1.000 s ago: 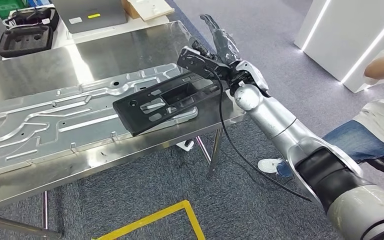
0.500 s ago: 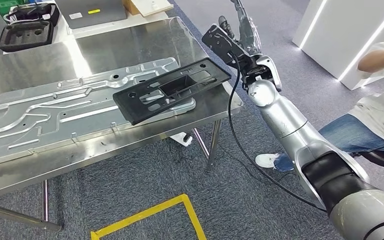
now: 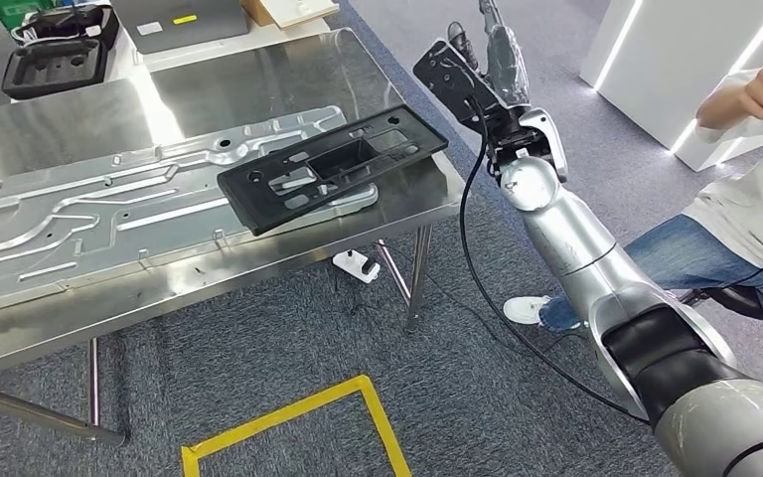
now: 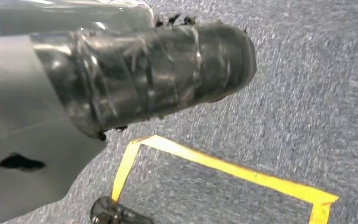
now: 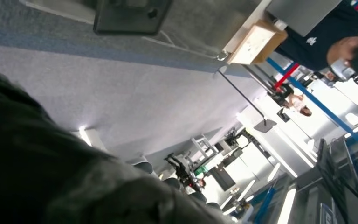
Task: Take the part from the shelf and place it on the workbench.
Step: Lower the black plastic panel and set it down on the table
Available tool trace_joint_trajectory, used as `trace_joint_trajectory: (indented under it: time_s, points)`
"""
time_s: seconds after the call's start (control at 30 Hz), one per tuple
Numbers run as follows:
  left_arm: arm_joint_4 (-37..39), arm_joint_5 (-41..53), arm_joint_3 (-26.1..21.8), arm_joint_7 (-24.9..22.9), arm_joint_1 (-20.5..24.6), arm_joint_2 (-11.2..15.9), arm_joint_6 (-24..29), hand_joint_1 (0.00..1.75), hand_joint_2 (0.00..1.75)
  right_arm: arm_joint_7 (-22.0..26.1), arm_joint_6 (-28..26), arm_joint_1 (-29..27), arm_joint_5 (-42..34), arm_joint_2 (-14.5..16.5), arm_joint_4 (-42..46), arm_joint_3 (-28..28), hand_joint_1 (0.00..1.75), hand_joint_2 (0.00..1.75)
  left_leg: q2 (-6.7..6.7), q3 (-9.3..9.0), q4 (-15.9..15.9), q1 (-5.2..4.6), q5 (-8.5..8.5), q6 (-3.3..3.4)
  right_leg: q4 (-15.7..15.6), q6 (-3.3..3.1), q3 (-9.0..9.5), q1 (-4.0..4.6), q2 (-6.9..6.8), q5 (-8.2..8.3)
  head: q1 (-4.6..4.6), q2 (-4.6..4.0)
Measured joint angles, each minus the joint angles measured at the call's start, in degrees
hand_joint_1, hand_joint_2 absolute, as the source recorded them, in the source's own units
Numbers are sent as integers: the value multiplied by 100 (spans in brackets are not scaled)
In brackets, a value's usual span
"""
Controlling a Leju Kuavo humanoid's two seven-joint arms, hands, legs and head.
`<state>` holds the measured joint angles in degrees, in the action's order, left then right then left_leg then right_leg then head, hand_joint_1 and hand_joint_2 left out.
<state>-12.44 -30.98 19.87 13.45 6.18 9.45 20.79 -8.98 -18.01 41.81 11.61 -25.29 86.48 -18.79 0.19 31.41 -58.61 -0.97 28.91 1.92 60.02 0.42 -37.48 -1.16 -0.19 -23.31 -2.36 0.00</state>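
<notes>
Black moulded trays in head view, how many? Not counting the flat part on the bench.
2. One tray sits on the far surface beyond the workbench, top left. A second tray lies just behind it, cut off by the frame edge. More may lie outside the frame.

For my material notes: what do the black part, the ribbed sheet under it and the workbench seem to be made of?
Black part: probably moulded plastic, matte, with cut-outs and no glare.
Ribbed sheet: likely stamped metal, perhaps aluminium; dull silver with pressed channels.
Workbench: apparently stainless steel, brushed, with bright streaky reflections.
</notes>
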Motion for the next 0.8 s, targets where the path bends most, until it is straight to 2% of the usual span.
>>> trace_joint_trajectory:
  time_s: [0.07, 0.1, 0.13, 0.2, 0.23, 0.27, 0.3, 0.37, 0.4, 0.43, 0.57, 0.6, 0.67, 0.73, 0.77, 0.8]
  points:
    - [0, -8, 0, 1, -4, 1, 19, 0, 0, -2, -2, -16, -11, -3, 10, 9, 0, 0, 12, -14, 112, 15, -124, 67, -30, 64, -13, -3, -1, 19, -2, -1]
    - [0, -12, 0, 2, -7, -2, 28, 0, 0, -2, -4, -18, -11, -8, 15, 20, 0, 0, 23, -19, 182, 30, -200, 99, 36, 84, -53, 4, 4, -63, -4, 0]
    - [0, -14, 0, 4, -8, -4, 36, 0, 0, -2, -8, -18, -11, -17, 19, 34, 0, 0, 35, -13, 242, 48, -273, 121, 216, 97, -130, 10, 10, -225, -6, 0]
    - [0, -14, 0, 10, -7, -14, 45, 0, 0, -3, -9, -28, -14, -36, 23, 56, 0, 0, 45, 71, 257, 54, -354, 145, 897, 125, -367, 7, 17, -678, -8, 0]
    - [0, -14, 0, 12, -9, -17, 47, 0, 0, -4, -8, -43, -16, -42, 24, 60, 0, 0, 46, 125, 238, 55, -379, 144, 1230, 146, -461, 3, 17, -841, -7, 0]
    - [0, -14, 0, 12, -12, -22, 49, 0, 0, -5, -5, -58, -18, -44, 25, 60, 0, 0, 46, 182, 206, 60, -398, 137, 1413, 168, -481, -6, 16, -907, -7, -1]
    - [0, -14, 0, 11, -13, -25, 50, 0, 0, -7, -3, -69, -20, -46, 27, 61, 0, 0, 46, 241, 162, 69, -410, 128, 1369, 190, -394, -19, 13, -866, -7, 0]
    - [0, -13, 0, 6, -12, -29, 49, 0, 0, -9, -2, -70, -20, -52, 37, 65, 0, 0, 45, 365, 20, 93, -401, 87, 723, 240, 34, -62, 9, -636, -7, 0]
    - [0, -12, 0, 2, -8, -29, 49, 0, 0, -9, -1, -67, -20, -56, 45, 68, 0, 0, 40, 435, -77, 90, -386, 52, 404, 233, 221, -69, 22, -553, -7, 0]
    - [0, -9, 0, -1, -8, -28, 49, 0, 0, -12, 0, -65, -19, -62, 55, 73, 0, 0, 35, 496, -150, 83, -378, 17, 202, 206, 331, -72, 36, -515, -5, -1]
    - [0, 2, 0, -13, -20, -22, 51, 0, 0, -19, 13, -88, -13, -76, 78, 80, 0, 0, 13, 601, -215, 70, -438, -88, 163, 19, 279, -54, 59, -451, 2, 0]
    - [0, 3, 0, -16, -19, -23, 51, 0, 0, -19, 16, -88, -13, -76, 79, 80, 0, 0, 11, 639, -284, 78, -374, -112, 157, -20, 257, -63, 52, -419, 4, -1]
    - [0, 1, 0, -22, -16, -27, 49, 0, 0, -20, 19, -83, -12, -76, 82, 80, 0, 0, 9, 811, -739, 101, -17, -172, 144, -81, 196, -78, 40, -353, 9, -1]
    - [0, -3, 0, -30, -16, -31, 44, 0, 0, -21, 20, -85, -11, -76, 83, 80, 0, 0, 8, 1029, -1429, 114, 407, -217, 143, -102, 118, -66, 39, -291, 10, -1]
    - [0, -5, 0, -38, -17, -33, 39, 0, 0, -21, 24, -86, -11, -76, 84, 80, 0, 0, 8, 1069, -1643, 115, 502, -218, 143, -104, 80, -55, 39, -261, 11, -1]
    - [0, -5, 0, -45, -17, -35, 34, 0, 0, -22, 29, -88, -10, -76, 84, 80, 0, 0, 6, 1008, -1652, 111, 492, -200, 143, -105, 45, -40, 40, -232, 10, -1]
